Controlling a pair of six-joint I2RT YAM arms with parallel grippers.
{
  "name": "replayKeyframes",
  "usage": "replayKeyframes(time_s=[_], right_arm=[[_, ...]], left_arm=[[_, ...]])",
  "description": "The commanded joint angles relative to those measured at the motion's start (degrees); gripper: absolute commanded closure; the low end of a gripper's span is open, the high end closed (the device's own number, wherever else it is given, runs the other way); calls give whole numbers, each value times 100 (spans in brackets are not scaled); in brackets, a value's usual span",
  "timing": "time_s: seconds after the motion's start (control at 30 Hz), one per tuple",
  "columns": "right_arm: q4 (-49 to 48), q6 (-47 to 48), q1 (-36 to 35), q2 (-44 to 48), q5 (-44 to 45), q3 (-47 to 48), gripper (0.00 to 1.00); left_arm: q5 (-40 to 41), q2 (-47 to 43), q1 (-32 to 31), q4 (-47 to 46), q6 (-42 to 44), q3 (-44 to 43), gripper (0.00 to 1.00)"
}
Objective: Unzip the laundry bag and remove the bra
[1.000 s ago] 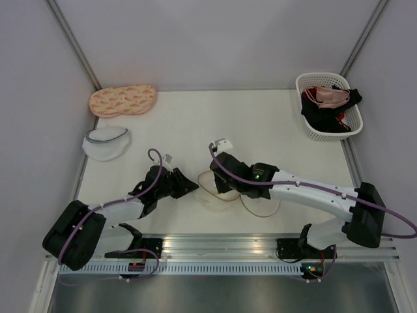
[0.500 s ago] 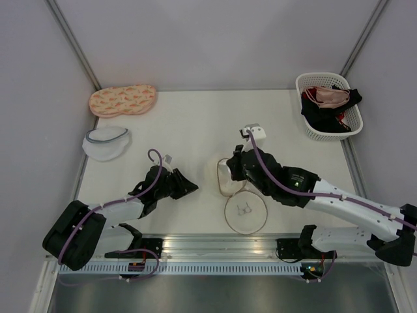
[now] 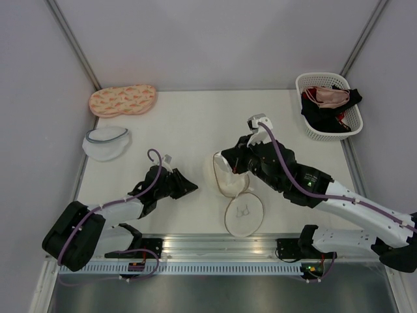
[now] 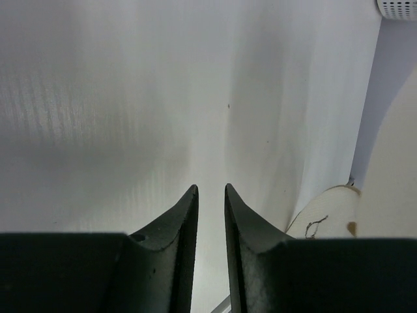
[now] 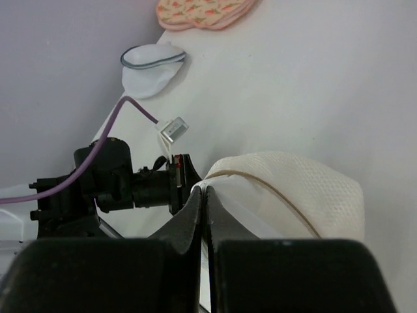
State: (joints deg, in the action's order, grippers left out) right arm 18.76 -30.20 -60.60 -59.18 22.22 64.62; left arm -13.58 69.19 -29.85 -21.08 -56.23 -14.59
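The laundry bag lies unzipped at the table's front middle. Its flat face [image 3: 244,215] with the black bra symbol rests on the table, and its cream mesh dome [image 3: 229,182] is raised behind it. My right gripper [image 3: 223,167] is shut at the dome's left rim. In the right wrist view its tips [image 5: 203,189] pinch smooth white fabric, apparently the bra [image 5: 260,208], just under the cream mesh [image 5: 306,186]. My left gripper [image 3: 190,186] lies on the table left of the bag, slightly open and empty [image 4: 210,190]. The flat face shows at the left wrist view's right [image 4: 326,218].
A white basket [image 3: 311,81] with pink and black garments stands at the back right. A white mesh pouch with a grey-blue rim [image 3: 107,143] and a long peach patterned pouch [image 3: 122,100] lie at the left. Walls close three sides.
My right gripper has moved back from low over the bag and lifted, pulling the dome up. The flat face has come into view near the front edge. The left arm has not moved.
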Motion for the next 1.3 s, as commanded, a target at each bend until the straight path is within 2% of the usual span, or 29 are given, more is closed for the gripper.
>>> replayKeyframes(time_s=[0.0,0.03,0.1,0.17,0.27,0.3,0.4,0.47,0.67,0.83,1.07,1.27], right_arm=[[-267,111,66,116,-676,-98,100],[-172,67,66,117,-510,-64,100],[608,5,101,-224,-96,278,100],[1258,-21,110,-663,-16,498,100],[1148,-74,118,-823,-200,324,100],[1069,-126,127,-832,-296,271,100],[866,-144,145,-964,-350,253,100],[866,-145,171,-1122,-367,375,99],[778,-197,241,-1386,-473,543,99],[769,-206,303,-1404,-420,631,100],[742,-206,329,-1228,-358,744,100],[866,-171,338,-1123,-332,763,100]], left_arm=[[-47,-265,40,-89,-125,26,73],[-91,-396,40,-72,-160,26,73],[-153,-905,40,7,-292,9,73],[-162,-1536,23,121,-292,-87,69],[-223,-2039,-12,472,-83,-456,43],[-241,-2215,-47,821,14,-727,30],[-233,-2278,-197,1577,559,-1263,16],[-67,-2278,-363,1835,876,-1406,12],[277,-2252,-926,2073,1385,-1380,7],[1278,-2059,-1321,2784,1755,-1547,5],[2788,-1681,-1366,3356,1791,-1521,7],[3362,-1479,-1357,3374,1791,-1468,9]])
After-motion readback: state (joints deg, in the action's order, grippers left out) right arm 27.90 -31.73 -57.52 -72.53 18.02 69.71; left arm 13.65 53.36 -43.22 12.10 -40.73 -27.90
